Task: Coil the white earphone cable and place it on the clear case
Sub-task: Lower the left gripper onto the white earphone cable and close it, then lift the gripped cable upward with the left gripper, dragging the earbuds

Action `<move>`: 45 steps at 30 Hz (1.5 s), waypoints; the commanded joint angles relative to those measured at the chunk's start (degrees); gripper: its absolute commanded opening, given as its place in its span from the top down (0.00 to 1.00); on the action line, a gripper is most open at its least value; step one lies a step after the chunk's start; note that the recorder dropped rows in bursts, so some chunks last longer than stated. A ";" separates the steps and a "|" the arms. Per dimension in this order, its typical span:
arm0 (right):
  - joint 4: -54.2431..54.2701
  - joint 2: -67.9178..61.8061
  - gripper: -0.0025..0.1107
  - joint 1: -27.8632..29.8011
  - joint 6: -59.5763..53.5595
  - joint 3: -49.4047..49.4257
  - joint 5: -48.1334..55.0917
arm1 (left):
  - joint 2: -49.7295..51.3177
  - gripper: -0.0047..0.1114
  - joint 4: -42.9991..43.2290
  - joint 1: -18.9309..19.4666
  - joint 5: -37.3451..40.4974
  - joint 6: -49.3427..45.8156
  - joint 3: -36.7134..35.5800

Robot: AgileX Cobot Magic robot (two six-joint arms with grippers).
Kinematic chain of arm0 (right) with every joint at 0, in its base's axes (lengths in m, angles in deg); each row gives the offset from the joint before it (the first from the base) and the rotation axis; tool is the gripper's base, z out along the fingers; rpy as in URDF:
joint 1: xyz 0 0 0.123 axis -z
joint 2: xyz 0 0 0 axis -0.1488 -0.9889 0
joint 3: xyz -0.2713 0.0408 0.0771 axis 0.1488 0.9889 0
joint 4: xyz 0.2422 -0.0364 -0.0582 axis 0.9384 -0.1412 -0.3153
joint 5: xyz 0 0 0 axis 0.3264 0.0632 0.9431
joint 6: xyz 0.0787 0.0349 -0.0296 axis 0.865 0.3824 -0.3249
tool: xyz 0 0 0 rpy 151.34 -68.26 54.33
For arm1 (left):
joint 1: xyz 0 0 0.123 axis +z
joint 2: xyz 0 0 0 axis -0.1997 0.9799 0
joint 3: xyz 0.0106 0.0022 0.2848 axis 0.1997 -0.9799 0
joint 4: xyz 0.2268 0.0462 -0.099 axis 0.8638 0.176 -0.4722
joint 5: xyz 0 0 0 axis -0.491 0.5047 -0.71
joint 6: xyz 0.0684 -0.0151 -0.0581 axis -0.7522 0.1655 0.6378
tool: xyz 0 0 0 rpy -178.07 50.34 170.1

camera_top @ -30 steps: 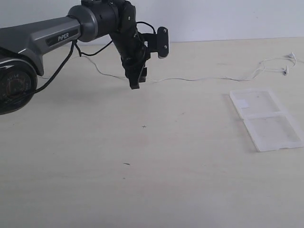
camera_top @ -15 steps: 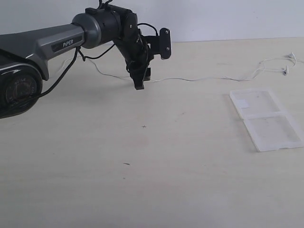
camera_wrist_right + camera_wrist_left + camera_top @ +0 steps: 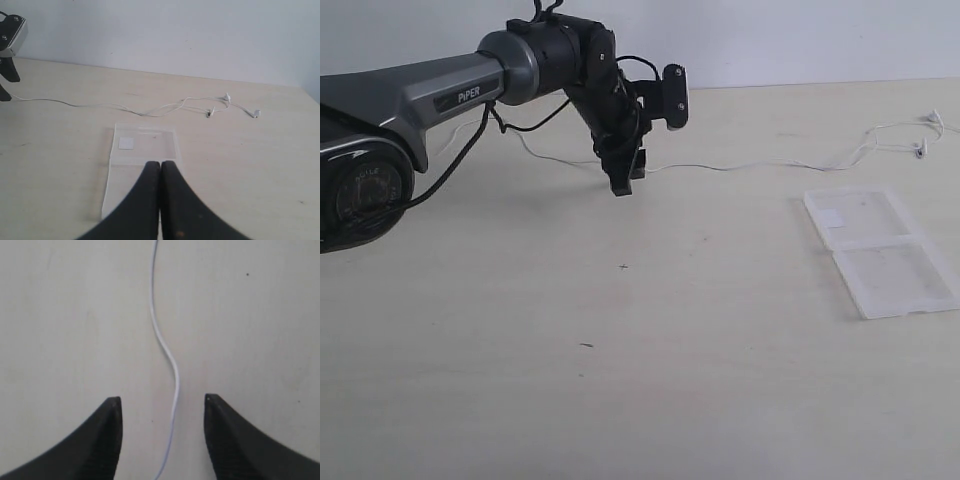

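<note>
The left gripper [image 3: 623, 178] hangs over the white earphone cable [image 3: 740, 167], its 2 fingers [image 3: 97, 440] spread wide and holding nothing. In the left wrist view the cable runs between them, nearer 1 finger than the other. The cable lies uncoiled across the pale table [image 3: 620, 350], ending in 2 earbuds [image 3: 918, 150] near the far edge, apart from the clear case [image 3: 895, 280], which lies flat with its 2 halves spread. The right gripper [image 3: 160, 167], fingers pressed together and empty, is held up on the near side of the case.

The likely trouble is a missed pinch. The cable is very thin and flat on the table, so the fingers could close just over it or nudge it sideways. A quick pull could also drag the earbuds across the table into the light case and shift it.
</note>
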 commanded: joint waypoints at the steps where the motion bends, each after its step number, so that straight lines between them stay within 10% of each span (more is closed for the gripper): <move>1: 0.00 0.27 0.97 0.37 -0.05 0.27 -0.67 | 0.03 0.53 -2.59 -0.12 0.77 -1.44 0.35; 16: 0.00 0.27 0.97 0.37 -0.05 0.27 -0.67 | 2.79 0.53 -2.49 -0.12 -5.26 -1.70 0.35; 37: 0.00 0.27 0.97 0.37 -0.05 0.27 -0.67 | 2.44 0.96 5.04 -0.75 -3.36 4.94 0.35; 45: 0.00 0.27 0.97 0.37 -0.05 0.27 -0.67 | -8.15 0.96 5.04 -0.75 -3.35 20.27 0.35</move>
